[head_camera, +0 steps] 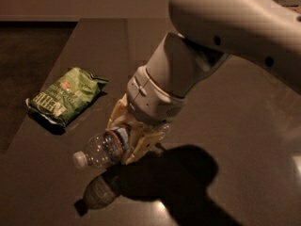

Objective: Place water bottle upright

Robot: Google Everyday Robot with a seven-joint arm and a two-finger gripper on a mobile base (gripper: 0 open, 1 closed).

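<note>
The water bottle [101, 149] is clear and ribbed with a white cap and a blue, white and red label. It is held off the dark table [244, 126], lying near horizontal with its cap pointing left and slightly down. My gripper [128, 136] is shut on the bottle around its labelled middle, with its cream fingers on either side. The bottle's shadow shows on the table below it. The bottle's base end is hidden behind the gripper and wrist.
A green chip bag [66, 95] lies flat on the table to the left, apart from the bottle. The table's left edge runs close beside the bag. My large white arm fills the upper right of the view.
</note>
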